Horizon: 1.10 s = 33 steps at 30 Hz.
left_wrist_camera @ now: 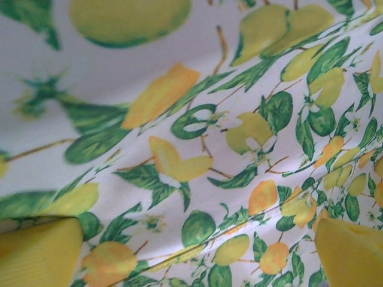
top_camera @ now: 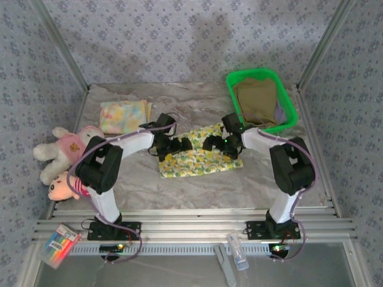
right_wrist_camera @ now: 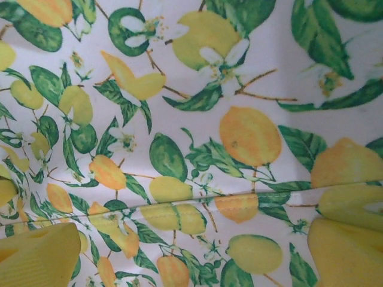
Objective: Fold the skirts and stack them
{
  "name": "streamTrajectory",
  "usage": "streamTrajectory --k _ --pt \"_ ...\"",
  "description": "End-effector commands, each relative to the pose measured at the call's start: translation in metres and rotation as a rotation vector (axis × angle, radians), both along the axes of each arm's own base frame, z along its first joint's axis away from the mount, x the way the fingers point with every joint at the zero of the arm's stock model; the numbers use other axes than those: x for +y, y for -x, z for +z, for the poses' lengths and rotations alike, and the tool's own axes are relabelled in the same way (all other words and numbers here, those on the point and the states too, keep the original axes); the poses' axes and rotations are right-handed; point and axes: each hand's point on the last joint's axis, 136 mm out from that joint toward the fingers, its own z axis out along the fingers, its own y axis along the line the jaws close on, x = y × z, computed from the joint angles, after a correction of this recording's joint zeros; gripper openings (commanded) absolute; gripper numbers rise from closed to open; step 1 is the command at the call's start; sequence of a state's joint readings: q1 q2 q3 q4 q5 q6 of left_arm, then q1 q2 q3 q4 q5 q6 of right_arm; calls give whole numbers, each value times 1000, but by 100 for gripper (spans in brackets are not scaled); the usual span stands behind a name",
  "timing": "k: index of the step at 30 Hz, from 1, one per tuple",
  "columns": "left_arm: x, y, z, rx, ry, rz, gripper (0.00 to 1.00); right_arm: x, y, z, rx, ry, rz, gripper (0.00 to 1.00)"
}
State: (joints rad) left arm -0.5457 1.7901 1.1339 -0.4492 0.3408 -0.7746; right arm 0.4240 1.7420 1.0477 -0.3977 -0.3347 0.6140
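1. Yellow pads (left_wrist_camera: 39, 254) of left tool (top_camera: 187, 144): spread wide, empty, close over floral skirt (top_camera: 197, 162); cannot tell whether touching.
2. Likewise right tool (top_camera: 209, 143): pads (right_wrist_camera: 347, 257) set wide, gripping nothing, stitched seam (right_wrist_camera: 239, 197) of the print running between them.
3. Floral skirt: lies spread mid-surface (top_camera: 131, 176), slightly askew, both tools nearly tip to tip over its far half.
4. Elsewhere: pastel skirt (top_camera: 122, 115) folded at far left; olive skirt (top_camera: 256, 98) and lavender skirt (top_camera: 280, 112) in green basket (top_camera: 254, 74) at far right.
5. Risk, thin and likely slippery cloth: closing too high may catch one layer only, or none; fold then drags or falls open.
6. Risk, tools so near each other: could collide if driven inward, or bunch the cloth between them.
7. Risk, uneven lift: crooked fold, hem off line with the seam.
8. Risk, pressing too low: pads scraping surface, shoving skirt instead of catching it.
9. Risk, pink plush toy (top_camera: 66, 149) close by left arm (top_camera: 99, 164): may get knocked on a wide swing toward pastel skirt.
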Motion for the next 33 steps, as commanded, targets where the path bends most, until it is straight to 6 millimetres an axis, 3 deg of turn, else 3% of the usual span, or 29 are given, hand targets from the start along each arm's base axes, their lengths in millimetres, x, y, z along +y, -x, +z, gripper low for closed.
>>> streamTrajectory --k 1,4,7,13,15,17,25,30,33 --pt "7 5 31 -34 17 34 100 0 5 20 -72 -9 -15 100" --pt "15 -4 37 -75 -26 38 100 13 -12 42 -207 -46 -8 100" --pt "15 -18 26 -49 -28 37 100 32 -27 52 -251 -109 19 100" --pt "19 -45 -9 8 -93 33 100 66 -55 38 -229 -167 69 100" --pt "23 -52 -14 11 -113 51 100 70 -60 30 -243 -155 106 100" --pt "21 -57 -15 4 -110 52 100 74 -79 37 -310 -151 105 100" --pt "23 -47 -33 38 -126 27 100 44 -108 25 -337 -90 27 100" --pt "27 -45 -34 37 -134 18 100 80 -108 51 -371 -272 89 99" --pt "26 -47 -32 32 -130 15 100 98 -112 44 -339 -324 78 98"
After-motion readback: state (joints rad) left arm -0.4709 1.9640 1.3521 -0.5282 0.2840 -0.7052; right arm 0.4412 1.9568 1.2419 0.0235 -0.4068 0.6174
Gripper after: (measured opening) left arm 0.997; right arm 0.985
